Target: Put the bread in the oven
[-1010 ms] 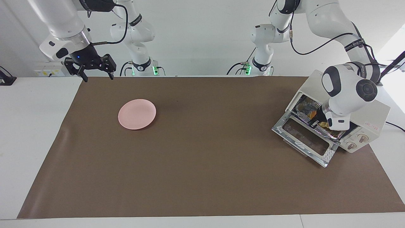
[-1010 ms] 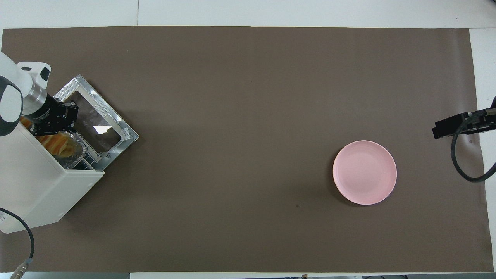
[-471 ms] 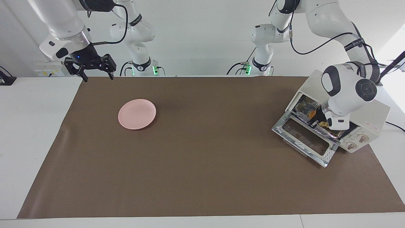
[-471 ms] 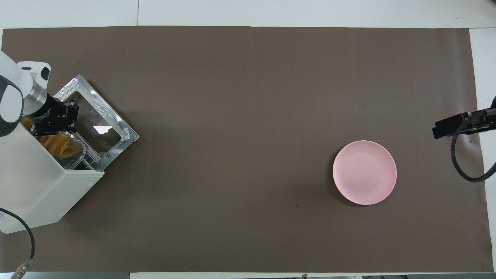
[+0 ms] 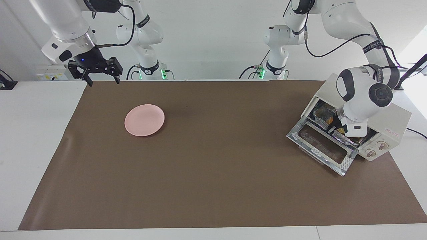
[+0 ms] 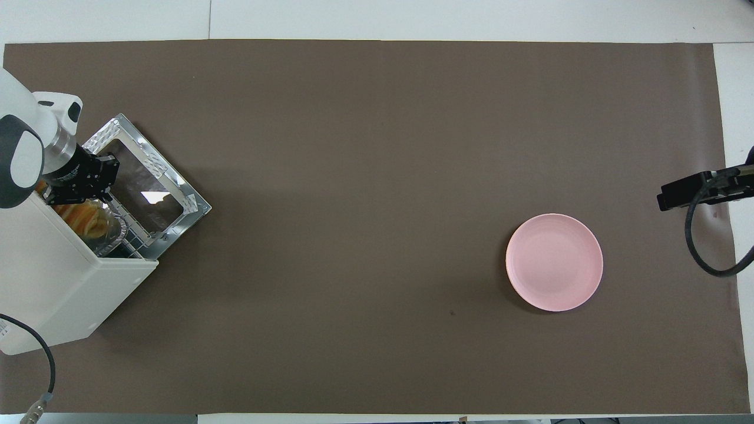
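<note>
**Bread sits in the oven mouth, my left gripper right at it**

My left gripper (image 6: 82, 185) is at the open mouth of the oven (image 5: 390, 115), low over the wire rack; its fingers are shut, but I cannot tell whether they touch anything. Just under it the bread (image 6: 82, 217) lies on a foil tray (image 6: 115, 227) inside the oven, with the glass door (image 5: 322, 146) dropped flat in front. In the overhead view the oven is at nine o'clock on the brown mat (image 6: 377, 176).

I judge the bread light and soft, with a crust that dents under a hard squeeze, so I would take it across its middle, fingers over the ridges, with gentle pressure. The foil tray looks thin and likely to crumple or slide if I push against it.

My right gripper (image 5: 100, 76) waits with its fingers spread, over the mat's edge at the right arm's end. The pink plate (image 6: 554, 262) lies bare at four o'clock on the mat, well apart from the oven.
</note>
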